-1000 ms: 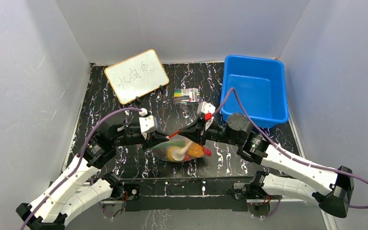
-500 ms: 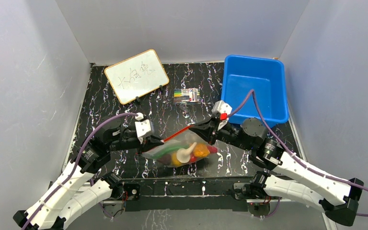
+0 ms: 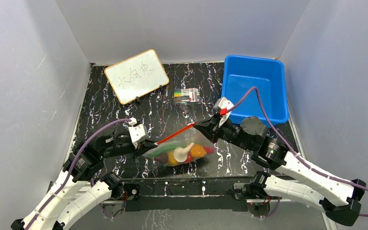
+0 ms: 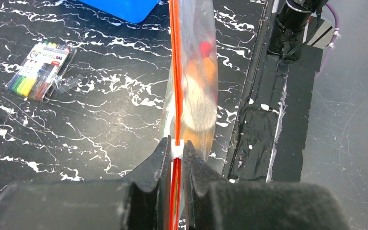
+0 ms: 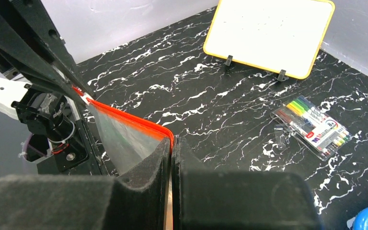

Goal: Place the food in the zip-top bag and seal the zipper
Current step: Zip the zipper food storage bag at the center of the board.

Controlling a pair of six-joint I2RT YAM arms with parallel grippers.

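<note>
Counted: two arms, two grippers, one whiteboard [image 3: 136, 75], one pack of markers [image 3: 187, 95], one zip-top bag [image 3: 179, 146], one blue tub [image 3: 255, 91], all on or above one black marbled tabletop [image 3: 105, 110].

Far left of the blue tub, at the back: the whiteboard, leaning on two small black feet.

Left arm [image 3: 76, 167]: lying low from the near edge, forearm aimed rightward at the tub, purple cable [image 3: 93, 136] arching over it. Left gripper [image 3: 144, 143]: closed down to a sliver, pinching the left end of the zipper [image 3: 175, 135], with a small white tab [image 4: 176, 149] on the strip between the fingertips.

Just left of the tub, level with its near half: the pack of markers, lying flat.

Left of the tub and nearer the arms' bases: the zip-top bag, hanging from the zipper, which reads as one taut orange-red line slanting up toward the tub. Inside the bag: the food [image 3: 186, 152], bunched at the bottom in white, yellow, orange, red and green. Cannot count the pieces exactly. Cannot tell whether the bag's bottom touches the tabletop.

Right gripper [image 3: 202, 128]: pressed together on the zipper's right end, close to the tub's near left corner. Right arm [image 3: 287, 163]: folded at the elbow in front of the tub, forearm pointing leftward, purple cable looping over the tub's rim.
</note>
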